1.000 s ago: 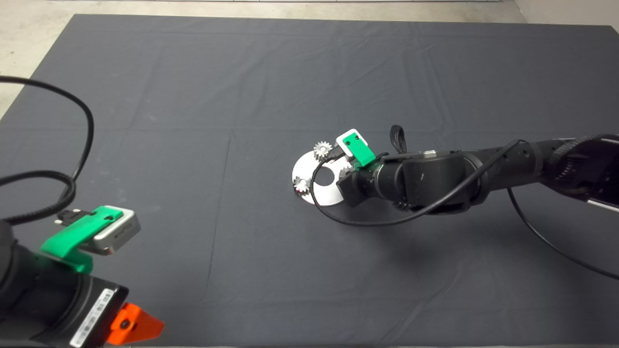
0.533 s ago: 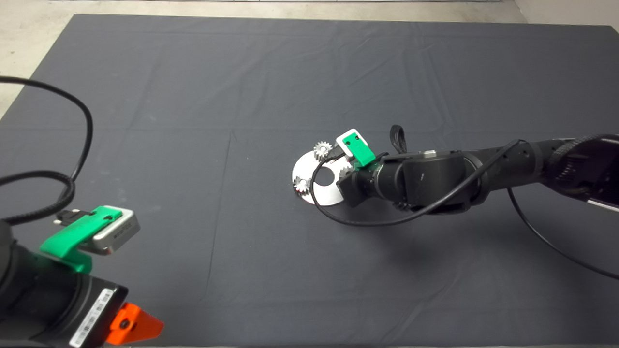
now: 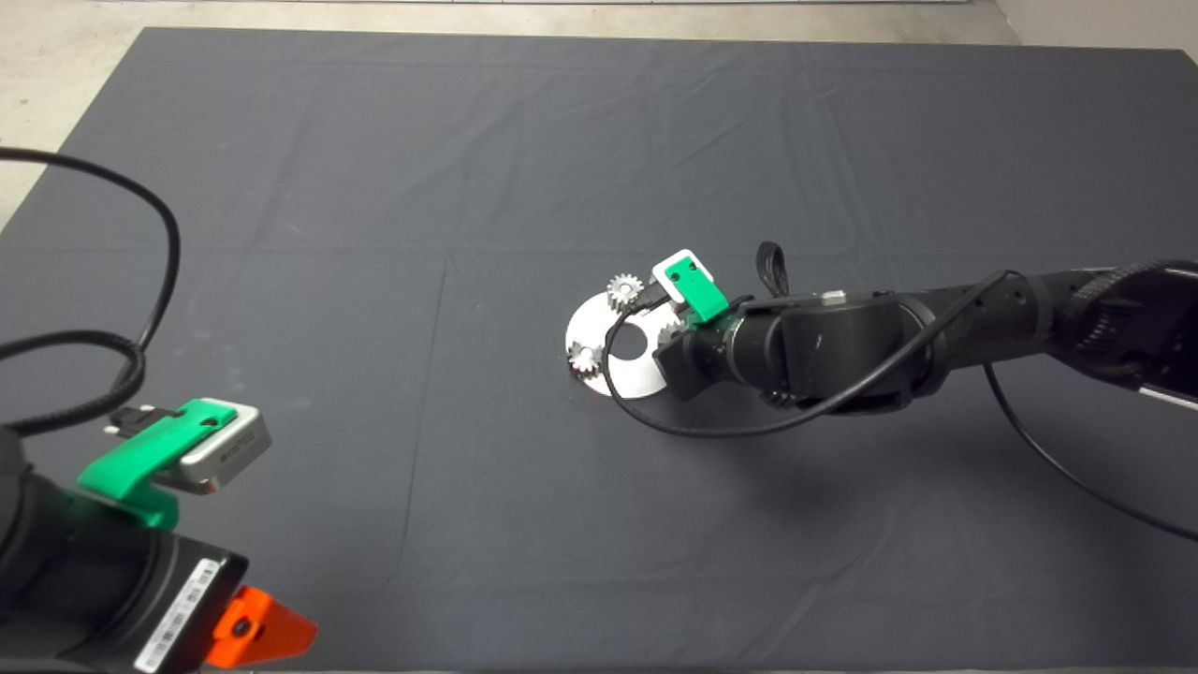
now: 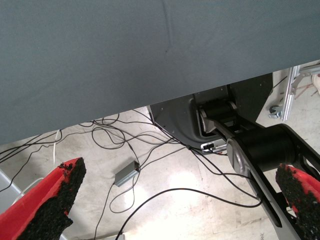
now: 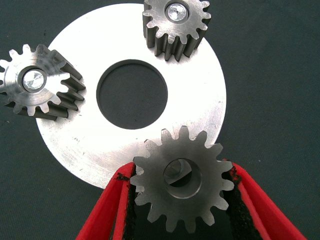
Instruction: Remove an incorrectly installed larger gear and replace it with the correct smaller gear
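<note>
We see the larger gear (image 5: 182, 181) sitting between the right gripper's (image 5: 181, 202) red fingers (image 5: 107, 215), whose black pads press on its teeth from both sides, so the jaws are clamped on it. It lies at the edge of a round steel plate (image 5: 200, 95) with a big centre hole, partly overhanging the dark mat (image 5: 280, 75); a pin shows inside its bore, and we cannot tell whether the gear is seated or lifted. Two smaller spur gears stand on pins at other spots on the plate's rim: one gear (image 5: 176, 25) and a second gear (image 5: 40, 84), well apart from each other and from the gripped one. In the head view the plate (image 3: 599, 323) lies right of the counter's middle, with the right gripper (image 3: 676, 342) and its black arm reaching in from the right over the plate's right side. The left gripper (image 4: 180, 200) waits at the near left corner, its jaws wide apart, its wrist view showing the mat's edge, floor and loose cables (image 4: 130, 145).
</note>
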Action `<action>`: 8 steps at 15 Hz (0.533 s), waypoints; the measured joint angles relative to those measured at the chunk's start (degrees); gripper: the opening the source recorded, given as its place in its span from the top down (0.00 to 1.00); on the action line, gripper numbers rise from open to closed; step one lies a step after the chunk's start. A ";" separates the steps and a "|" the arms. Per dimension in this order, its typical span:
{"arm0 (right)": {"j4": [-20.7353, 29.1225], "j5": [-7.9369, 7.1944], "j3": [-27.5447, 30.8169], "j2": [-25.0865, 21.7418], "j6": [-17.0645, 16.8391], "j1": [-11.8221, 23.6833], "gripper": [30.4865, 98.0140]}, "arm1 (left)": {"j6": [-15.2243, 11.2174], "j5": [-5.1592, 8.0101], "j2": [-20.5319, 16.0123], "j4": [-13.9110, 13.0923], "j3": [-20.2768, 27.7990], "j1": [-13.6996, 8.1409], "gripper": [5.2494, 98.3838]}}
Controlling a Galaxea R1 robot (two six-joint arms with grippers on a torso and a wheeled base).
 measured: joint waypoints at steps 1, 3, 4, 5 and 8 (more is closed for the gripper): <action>0.00 0.02 0.00 -0.06 0.00 0.00 0.87 | -0.01 0.00 0.00 0.00 0.00 0.00 0.01; 0.00 0.02 0.00 -0.06 0.00 -0.04 0.87 | 0.00 0.00 0.00 0.00 0.00 0.00 0.01; 0.00 0.00 0.00 -0.09 -0.02 -0.19 0.87 | -0.01 0.00 0.00 0.00 0.00 0.00 0.01; 0.00 0.02 0.00 -0.07 -0.09 -0.35 0.87 | -0.01 0.00 0.00 0.00 0.00 0.00 0.01; -0.02 0.07 0.00 -0.06 -0.13 -1.13 0.87 | -0.01 -0.02 0.00 0.00 0.00 0.00 0.01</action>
